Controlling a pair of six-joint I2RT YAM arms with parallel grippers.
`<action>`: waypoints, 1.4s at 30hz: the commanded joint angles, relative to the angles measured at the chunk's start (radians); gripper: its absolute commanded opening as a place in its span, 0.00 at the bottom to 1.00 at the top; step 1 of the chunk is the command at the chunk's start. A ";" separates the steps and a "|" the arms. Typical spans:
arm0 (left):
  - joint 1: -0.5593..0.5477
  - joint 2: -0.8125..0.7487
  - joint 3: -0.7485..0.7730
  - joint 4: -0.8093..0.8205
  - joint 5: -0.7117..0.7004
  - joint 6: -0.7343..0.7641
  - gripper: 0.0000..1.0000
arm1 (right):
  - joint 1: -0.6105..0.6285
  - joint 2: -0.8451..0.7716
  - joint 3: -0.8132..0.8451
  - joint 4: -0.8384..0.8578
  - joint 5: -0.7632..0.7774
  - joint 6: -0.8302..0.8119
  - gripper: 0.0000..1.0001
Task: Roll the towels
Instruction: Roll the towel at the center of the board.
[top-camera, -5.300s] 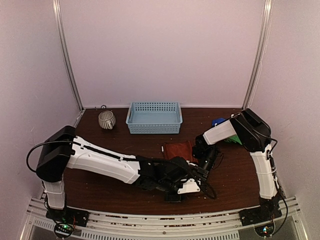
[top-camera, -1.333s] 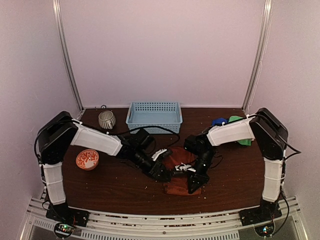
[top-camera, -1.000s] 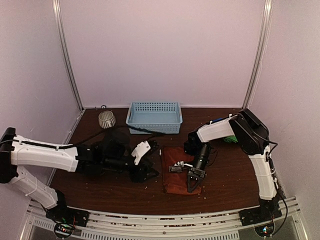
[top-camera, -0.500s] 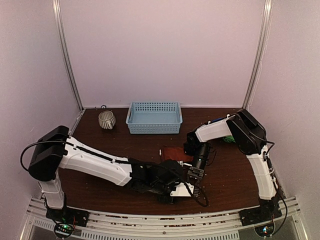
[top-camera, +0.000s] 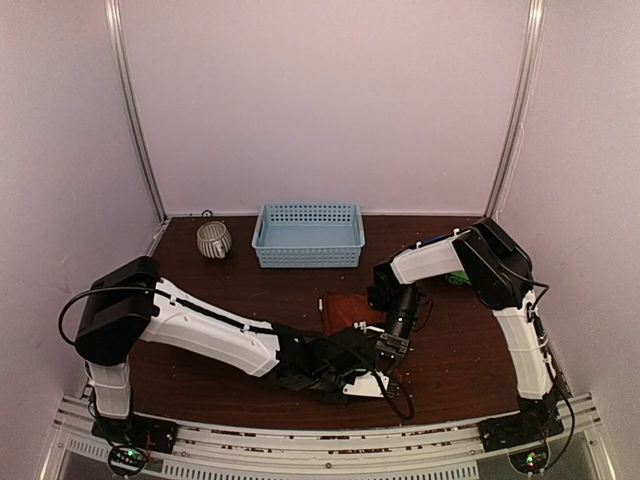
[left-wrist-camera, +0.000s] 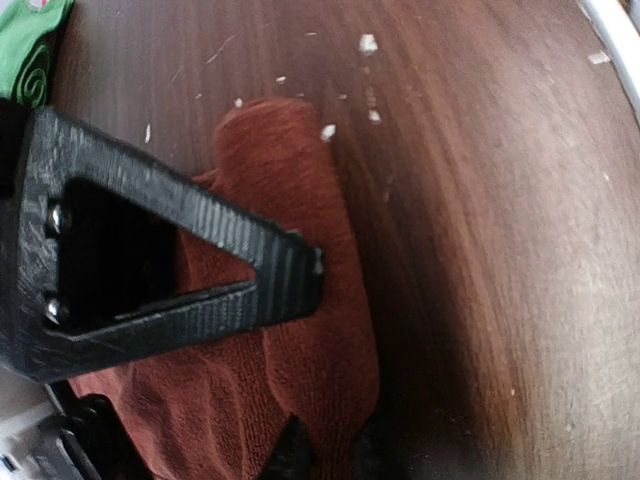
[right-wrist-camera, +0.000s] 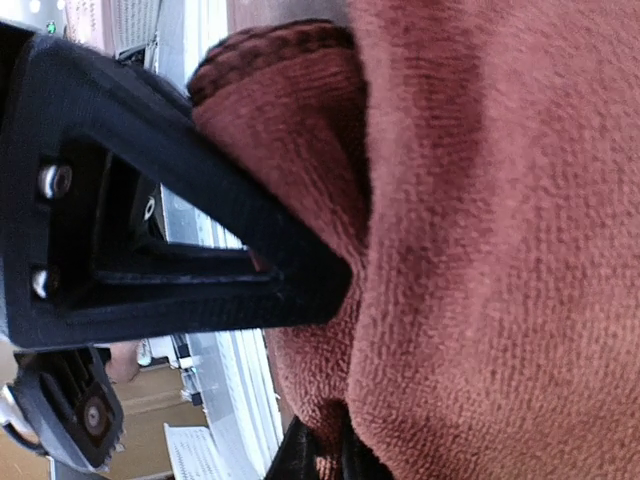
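The rust-red towel (top-camera: 348, 308) lies in the middle of the table, its near part bunched up under both grippers. In the left wrist view the towel (left-wrist-camera: 300, 180) is a thick fold, and my left gripper (left-wrist-camera: 330, 370) is shut on its edge. In the right wrist view my right gripper (right-wrist-camera: 330, 345) is shut on a fold of the same towel (right-wrist-camera: 500, 200). From above, the left gripper (top-camera: 372, 378) and the right gripper (top-camera: 390, 350) sit close together. A rolled green towel (left-wrist-camera: 25, 50) and a blue towel (top-camera: 432, 242) lie behind the right arm. The orange patterned towel is out of view.
A light blue lattice basket (top-camera: 308, 235) stands at the back centre, with a striped mug (top-camera: 212, 240) to its left. The left arm stretches low across the front of the table. White crumbs dot the brown tabletop (left-wrist-camera: 480, 150).
The towel lay flat and long toward the front edge a second ago; now its near end is gathered up. The left arm swung in from the left to meet the right gripper.
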 joint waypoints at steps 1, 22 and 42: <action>0.002 0.025 0.037 -0.053 -0.006 -0.035 0.05 | -0.007 -0.080 0.003 0.044 0.083 -0.035 0.17; 0.345 0.282 0.347 -0.334 1.120 -0.494 0.00 | -0.164 -1.004 -0.024 0.375 0.053 0.263 0.45; 0.406 0.330 0.255 -0.162 1.243 -0.682 0.00 | 0.382 -0.917 -0.645 0.912 0.858 0.194 0.44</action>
